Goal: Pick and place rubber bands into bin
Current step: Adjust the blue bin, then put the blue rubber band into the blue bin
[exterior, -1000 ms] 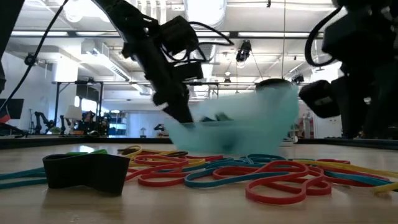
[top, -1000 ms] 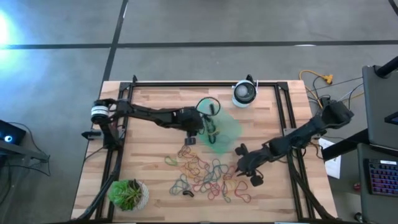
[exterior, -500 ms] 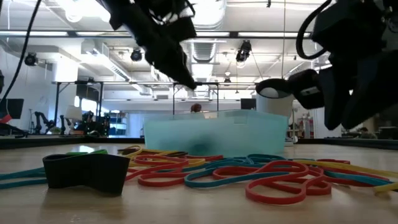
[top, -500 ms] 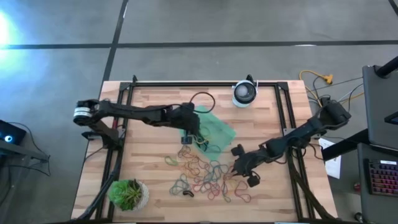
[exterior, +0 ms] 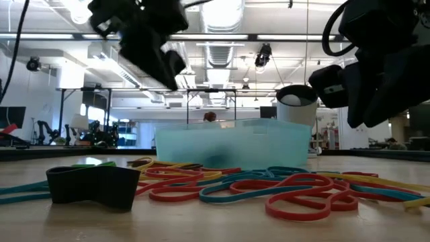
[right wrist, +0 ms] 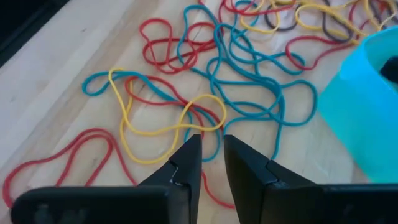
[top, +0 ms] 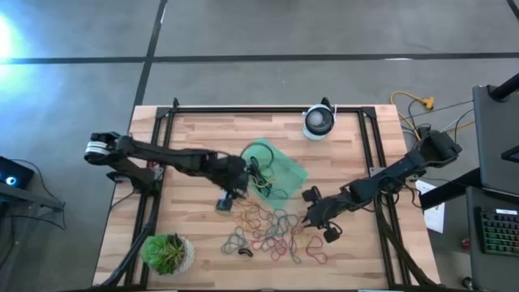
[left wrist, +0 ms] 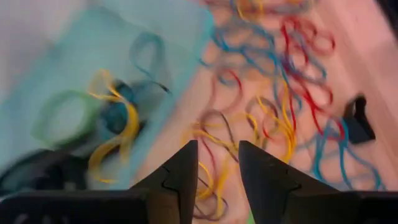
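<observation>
- High view: nearest on the wooden worktop (top: 195, 138), at its near-left corner, stands a green potted plant (top: 168, 253).
- Just beyond, the rubber bands (top: 268, 229) lie in a loose tangle across the near middle; the spread runs left to right, with red, blue and yellow loops overlapping, and a thick black band (exterior: 94, 185) sits at its near edge.
- The right hand (top: 315, 217) hangs over the right end of the tangle, its fingers (right wrist: 186, 163) a narrow gap apart and grasping nothing; red, yellow and blue loops lie under them.
- The left hand (top: 230, 195) is above the worktop just left of the bin (top: 288, 166), at the tangle's far-left edge; its fingers (left wrist: 183, 168) are parted and empty.
- The bin, translucent mint green, rests flat past the tangle, near the worktop's middle, turned so a corner points toward the near side. Inside lie several bands: a yellow one, a green one, blue ones and larger dark loops.
- A dark loop (top: 258, 154) hangs over the bin's far-left rim.
- Farthest, by the far edge, stands a round white-and-black device (top: 319, 122), right of the bin.
</observation>
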